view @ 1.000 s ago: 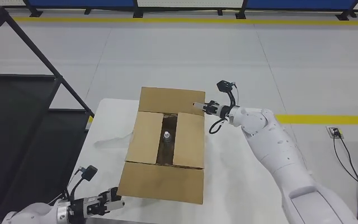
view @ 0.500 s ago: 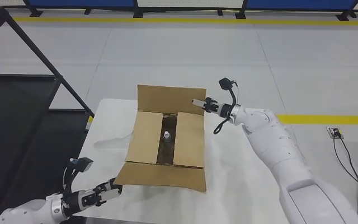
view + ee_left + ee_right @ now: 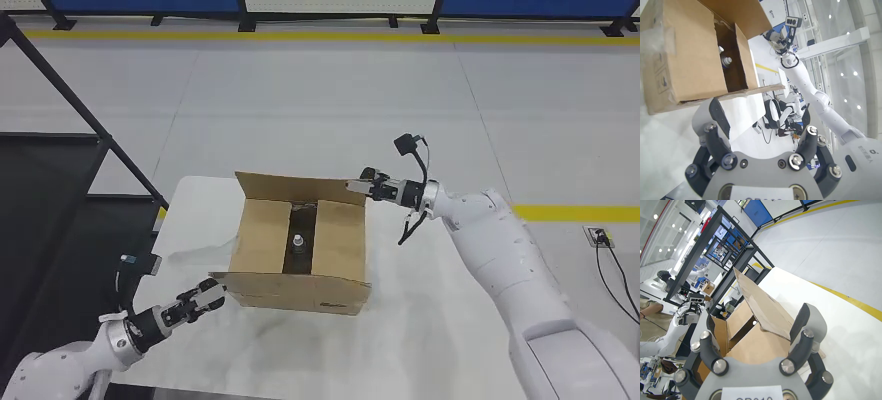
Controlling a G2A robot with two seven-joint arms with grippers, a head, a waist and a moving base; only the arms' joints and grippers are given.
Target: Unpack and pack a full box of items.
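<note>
**White counter, brown box: a gripper at each outer flap**

White counter [image 3: 430,300] on a pale workshop floor carries the box [image 3: 262,243], which sits toward the counter's far edge.

Each arm is at one of the two outer flaps, on diagonally opposite corners, probably so the box is not dragged to one side.

- **Right gripper:** The right gripper [image 3: 362,185] is at the right end of the far flap [image 3: 300,187], which stands tilted up. It is wide open, with the flap's corner between its fingers [image 3: 800,321]. One pad sits right at the cardboard edge and nothing is clamped.
- **Left gripper:** The left gripper [image 3: 212,293] is at the left corner of the near flap [image 3: 290,292], which stands roughly upright at the box's near edge. It is also spread wide and holds nothing. One finger [image 3: 718,115] is just under the flap's free edge, placed as if to prop or lift it. I cannot tell whether it actually touches.

These pictures alone do not show whether the flaps are being opened or shut.

The box is plain corrugated cardboard with ragged flap edges and a strip of clear tape [image 3: 659,43] on its side. The two side flaps [image 3: 338,245] lie folded in, with a dark slot between them. A bottle [image 3: 297,241] stands upright in that slot, with a second white cap [image 3: 721,48] just beside it. The box looks packed.
</note>
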